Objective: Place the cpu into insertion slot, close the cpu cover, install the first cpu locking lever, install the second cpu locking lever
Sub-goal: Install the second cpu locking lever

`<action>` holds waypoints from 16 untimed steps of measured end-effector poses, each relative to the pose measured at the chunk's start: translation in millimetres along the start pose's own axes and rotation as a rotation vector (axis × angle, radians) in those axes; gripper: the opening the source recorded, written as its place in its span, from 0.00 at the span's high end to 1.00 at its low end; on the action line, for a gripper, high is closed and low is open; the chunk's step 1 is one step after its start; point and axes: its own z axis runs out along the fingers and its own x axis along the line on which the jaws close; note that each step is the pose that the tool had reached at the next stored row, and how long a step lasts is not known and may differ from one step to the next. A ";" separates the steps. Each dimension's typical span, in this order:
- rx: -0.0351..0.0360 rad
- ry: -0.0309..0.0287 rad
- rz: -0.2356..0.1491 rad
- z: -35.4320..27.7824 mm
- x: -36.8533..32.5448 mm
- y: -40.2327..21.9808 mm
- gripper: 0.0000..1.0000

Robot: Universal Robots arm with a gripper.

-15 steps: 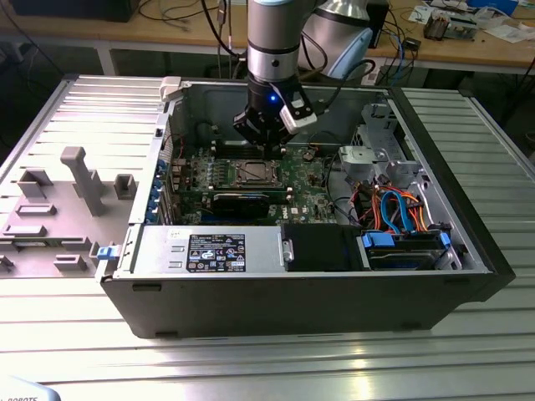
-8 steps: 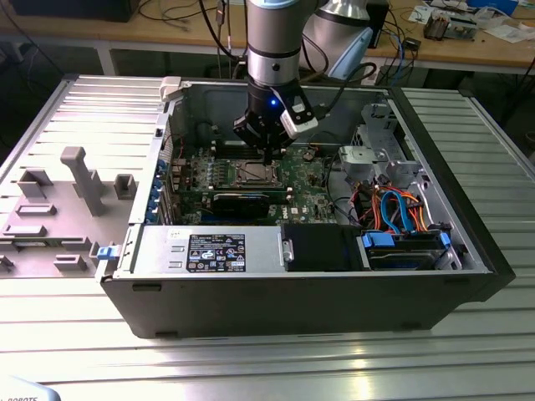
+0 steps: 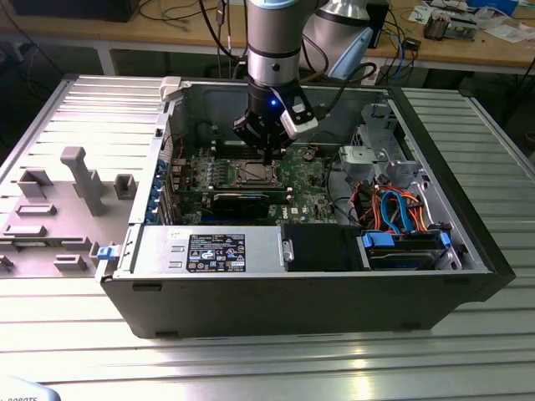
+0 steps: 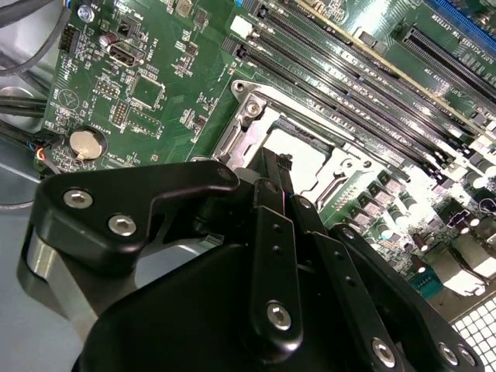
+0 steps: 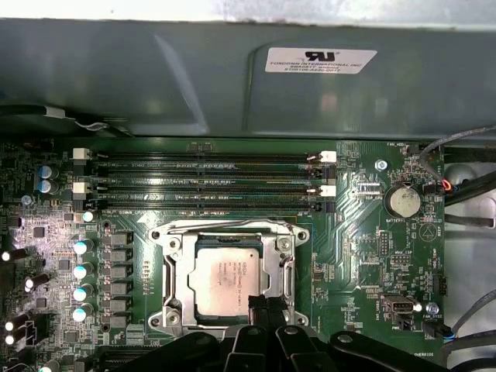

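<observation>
Cpu (image 5: 225,280) is already seated in the insertion slot (image 5: 164,280), cpu cover (image 5: 273,273) down flat around it w/ the grey face showing thru the window. Gripper (image 5: 262,304) sits right above the socket's near edge, tips at the cover's rim beside the cpu corner, fingers pinched together w/ nothing visibly between them. In exterior view the gripper (image 3: 266,155) hangs straight down over the socket mid-board.

Ribbed grey metal surface (image 3: 251,368) under everything, long grooves, bright glare patches near front edge. Grey moulded fixture tray (image 3: 58,209) at exterior view's left. Behind, wooden workbench (image 3: 468,50) along far side, strewn with black cables (image 3: 180,15) and papers (image 3: 501,25). Dark gap beneath bench.
</observation>
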 end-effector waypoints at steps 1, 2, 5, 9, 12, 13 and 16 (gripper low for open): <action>0.0000 0.0000 0.000 0.0 0.0 0.0 0.89; 0.0000 0.0000 0.000 0.0 0.0 0.0 0.89; 0.0000 0.0000 0.000 -2.8 -0.1 0.0 0.89; -0.0002 0.0000 0.000 -4.1 -0.1 0.0 0.89; 0.0001 0.0003 0.000 -4.3 -0.2 -1.6 0.89; 0.0001 0.0003 0.000 -4.3 -0.1 -3.5 0.89; 0.0000 0.0001 0.000 -4.2 -0.1 -4.5 0.89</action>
